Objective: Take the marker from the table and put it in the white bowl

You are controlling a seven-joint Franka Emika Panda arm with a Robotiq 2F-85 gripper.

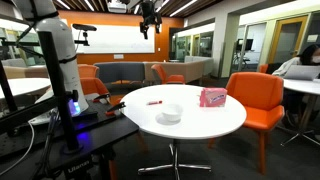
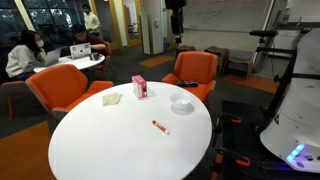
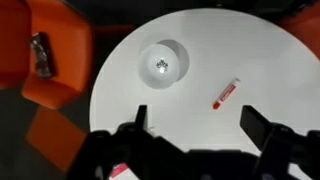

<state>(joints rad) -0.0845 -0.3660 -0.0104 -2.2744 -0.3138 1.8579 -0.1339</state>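
Note:
The red marker [image 1: 154, 101] lies flat on the round white table [image 1: 200, 125]; it also shows in the other exterior view [image 2: 159, 126] and in the wrist view [image 3: 225, 93]. The white bowl [image 1: 170, 113] sits on the table near the marker, seen too in an exterior view [image 2: 182, 104] and in the wrist view [image 3: 163, 63], empty. My gripper [image 3: 197, 125] is open and empty, high above the table, with the marker just beyond its fingers in the wrist view. In the exterior views it hangs near the ceiling [image 1: 148, 20] [image 2: 175, 4].
A pink rectangular packet [image 1: 212, 97] [image 2: 139, 87] stands on the table. A white napkin [image 2: 112, 98] lies near it. Orange chairs [image 1: 253, 100] [image 2: 192, 70] [image 2: 62, 88] ring the table. A black equipment stand [image 1: 70, 130] is beside it.

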